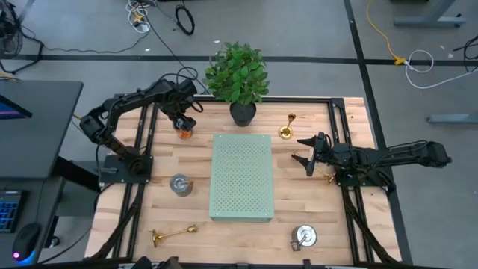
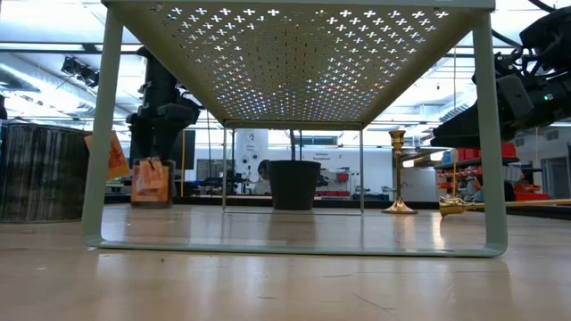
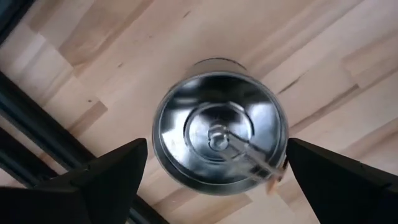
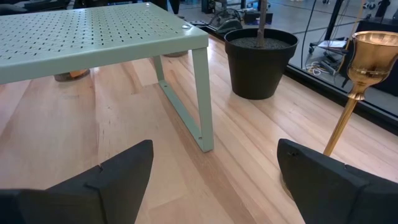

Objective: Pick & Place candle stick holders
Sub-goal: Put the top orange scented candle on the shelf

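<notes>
Silver candle stick holder (image 3: 219,138) under left gripper (image 3: 211,171)

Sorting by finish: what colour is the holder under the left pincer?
Silver holder, clearest in the left wrist view.

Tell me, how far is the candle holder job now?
Nothing looks done: no holder sits on the green board. In hand: the open left tool hovers over a silver holder, not gripping. The open right tool waits beside a gold holder. All pieces are left.
</notes>
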